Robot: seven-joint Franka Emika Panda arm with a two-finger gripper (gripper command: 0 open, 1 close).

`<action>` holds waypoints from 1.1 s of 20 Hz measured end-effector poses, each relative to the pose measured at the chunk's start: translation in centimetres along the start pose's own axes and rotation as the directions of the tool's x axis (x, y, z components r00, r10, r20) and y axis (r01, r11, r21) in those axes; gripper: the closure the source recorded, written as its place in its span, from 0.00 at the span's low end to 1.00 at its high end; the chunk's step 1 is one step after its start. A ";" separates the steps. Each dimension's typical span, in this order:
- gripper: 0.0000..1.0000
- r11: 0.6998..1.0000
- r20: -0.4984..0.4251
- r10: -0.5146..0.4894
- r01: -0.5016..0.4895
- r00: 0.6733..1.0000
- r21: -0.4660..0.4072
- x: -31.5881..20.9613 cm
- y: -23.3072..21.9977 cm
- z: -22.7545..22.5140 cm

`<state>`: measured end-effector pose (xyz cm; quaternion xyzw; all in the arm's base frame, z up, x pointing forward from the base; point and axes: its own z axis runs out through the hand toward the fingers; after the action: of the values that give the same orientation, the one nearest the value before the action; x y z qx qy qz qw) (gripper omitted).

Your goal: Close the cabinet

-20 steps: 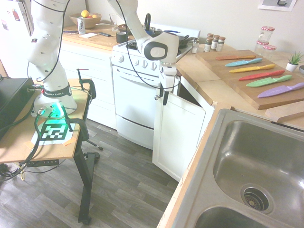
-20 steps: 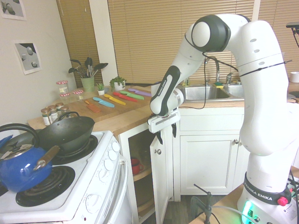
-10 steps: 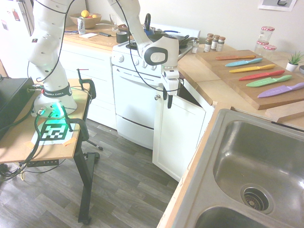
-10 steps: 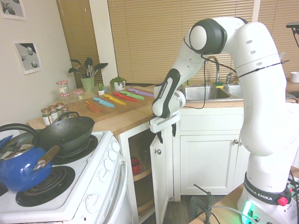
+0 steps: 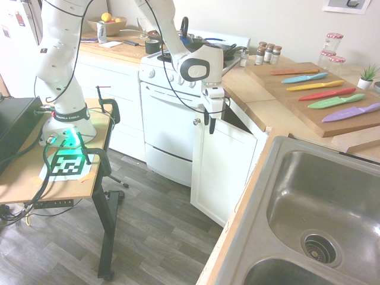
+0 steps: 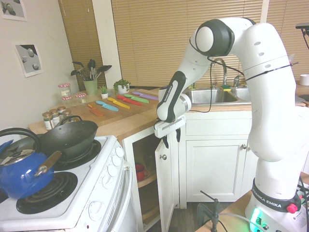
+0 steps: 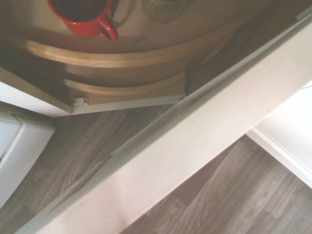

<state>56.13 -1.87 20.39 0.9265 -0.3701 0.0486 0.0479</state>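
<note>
So the white base cabinet (image 5: 222,160) with the tall, narrow recessed-panel door sits right between the white oven (image 5: 169,119) and the corner run of wooden countertop (image 5: 279,119), and its door is swung partway out into the room, hinged on the side away from the oven. The small round silver knob (image 5: 195,121) is up near the door's top corner on the oven side. The white arm's two-finger gripper (image 5: 210,120) points straight down right above the door's top edge, close to that knob corner; its dark fingers look spread a bit, straddling the edge with nothing obviously pinched, though from these angles I honestly can't tell if they're touching the door. From the other side you can see the same gripper (image 6: 171,137) hanging over the open door, knob (image 6: 163,156) just below it, and a red mug (image 6: 140,171) on a shelf inside. The wrist view looks straight down along the white door's top edge (image 7: 195,146) running diagonally, with curved wooden shelves (image 7: 126,58) and the red mug (image 7: 85,17) in the cabinet on one side and grey wood-look floor (image 7: 234,195) on the other. Up on the counter there's a wooden cutting board (image 5: 320,98) with a row of coloured knives (image 5: 323,89), and a steel sink (image 5: 314,208) close to the camera.
</note>
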 end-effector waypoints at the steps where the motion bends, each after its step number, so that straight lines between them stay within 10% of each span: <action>1: 1.00 1.000 -0.001 -0.001 0.001 1.000 0.000 0.0 0.0 0.0; 22: 1.00 0.999 -0.013 -0.039 0.039 0.999 -0.002 -0.4 -2.1 -0.4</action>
<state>57.31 -0.05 20.62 0.9331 -0.3516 0.0535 0.0523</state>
